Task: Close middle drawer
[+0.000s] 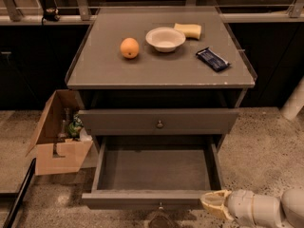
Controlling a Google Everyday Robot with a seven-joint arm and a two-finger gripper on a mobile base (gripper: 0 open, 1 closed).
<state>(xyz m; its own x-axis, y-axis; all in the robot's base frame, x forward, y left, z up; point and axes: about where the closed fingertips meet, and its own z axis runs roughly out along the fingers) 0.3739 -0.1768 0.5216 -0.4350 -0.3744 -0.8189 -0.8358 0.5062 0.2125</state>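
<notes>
The middle drawer (142, 199) is a grey wooden drawer pulled far out of the cabinet. Its inside is empty, and a small round knob (160, 206) sits at the centre of its front. Above it, the top drawer front (156, 122) is pushed in. My gripper (213, 203) has a cream tip on a white arm that reaches in from the lower right. It sits right at the right end of the middle drawer's front. I cannot tell if it touches the front.
On the cabinet top (95, 70) lie an orange (129, 47), a white bowl (165, 38), a yellow sponge (187, 30) and a dark snack bar (213, 59). An open cardboard box (59, 132) stands on the floor at the left. A white post (294, 101) stands at the right.
</notes>
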